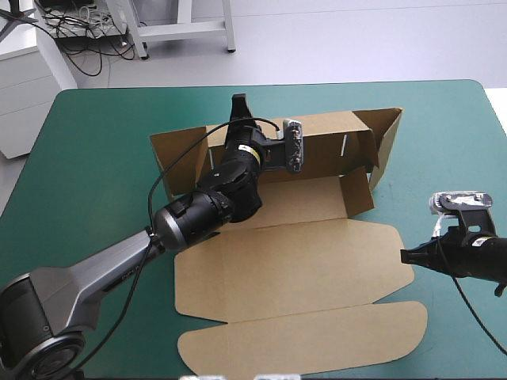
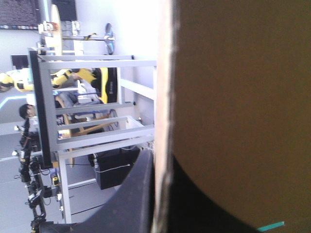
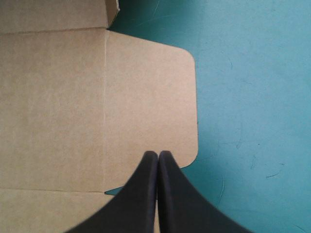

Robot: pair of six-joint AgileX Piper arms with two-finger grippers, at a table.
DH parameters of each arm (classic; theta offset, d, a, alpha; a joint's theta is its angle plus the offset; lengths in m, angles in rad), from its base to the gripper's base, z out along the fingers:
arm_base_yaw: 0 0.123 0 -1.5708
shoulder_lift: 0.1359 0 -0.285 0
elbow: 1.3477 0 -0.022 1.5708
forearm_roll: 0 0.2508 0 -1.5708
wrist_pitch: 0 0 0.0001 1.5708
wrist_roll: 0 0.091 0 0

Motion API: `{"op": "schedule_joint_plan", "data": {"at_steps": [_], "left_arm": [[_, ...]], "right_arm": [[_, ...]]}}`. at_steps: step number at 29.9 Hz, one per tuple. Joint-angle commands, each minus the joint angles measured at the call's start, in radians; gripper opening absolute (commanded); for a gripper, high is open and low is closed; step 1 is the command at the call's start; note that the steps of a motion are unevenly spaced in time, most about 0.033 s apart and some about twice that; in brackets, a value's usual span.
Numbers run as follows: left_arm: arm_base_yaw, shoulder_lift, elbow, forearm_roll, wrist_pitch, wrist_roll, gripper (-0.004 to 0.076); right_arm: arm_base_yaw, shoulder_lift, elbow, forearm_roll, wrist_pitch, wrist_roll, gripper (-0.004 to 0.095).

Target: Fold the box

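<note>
Brown box on the teal-green cover, lid laid flat nearest. The right gripper, fingers pressed together, is held at the lid's right flap. Farther back, the raised rear wall is clamped by the left gripper.

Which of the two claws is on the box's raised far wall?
The left claw: it pinches the upright far wall of the cut brown board box, while the right claw, shut, hovers empty over the flat lid's rounded side flap.
</note>
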Motion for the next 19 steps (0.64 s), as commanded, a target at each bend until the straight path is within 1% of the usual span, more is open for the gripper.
{"op": "schedule_joint_plan", "data": {"at_steps": [1,5,12,19], "left_arm": [[-0.031,-0.049,-0.032,0.132,-0.045,-0.125,-0.0010],[-0.031,-0.036,-0.015,0.133,-0.078,-0.223,-0.0010],[-0.035,-0.005,0.071,0.159,-0.142,-0.225,-0.0010],[-0.077,0.055,0.113,0.348,-0.163,-0.261,-0.0010]], "right_arm": [[0.001,-0.011,-0.022,0.029,-0.016,-0.007,-0.0020],[0.001,-0.011,-0.022,0.032,0.002,-0.007,-0.0020],[0.001,-0.011,-0.022,0.032,0.006,-0.005,-0.0020],[0.001,-0.011,-0.025,0.030,0.015,0.002,-0.0020]]}}
